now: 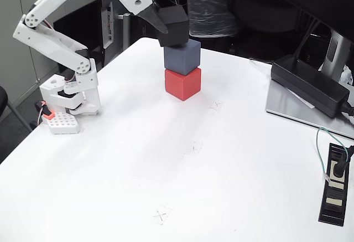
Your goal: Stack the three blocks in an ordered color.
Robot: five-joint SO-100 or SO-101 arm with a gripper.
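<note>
A white table (166,164) is seen in the fixed view, with faint X marks drawn on it along a diagonal from 6 o'clock toward 3 o'clock of the stack. A white arm (55,37) is mounted at the table's 9 o'clock edge and is reached over toward 12 o'clock. A long black power brick (310,84) is laid on a grey plate at 2 o'clock, well apart from the blocks, and a black power strip (335,184) with a plugged cable is seen at 4 o'clock.

The blocks are found stacked near the table's 12 o'clock edge. All three are plain matte cubes of similar size. The red block (183,83) is set on the table, bright in colour, one corner turned toward the camera. The grey block (182,57) is rested squarely on the red one, slate-toned with a bluish cast. The black block (173,26) is placed at the top, tilted, with its lower edge touching or just above the grey block; which of the two cannot be told.

The gripper (161,21) is clamped on the black block, a dark finger (155,20) being pressed against its 9 o'clock face; the other finger is hidden behind the cube.
</note>
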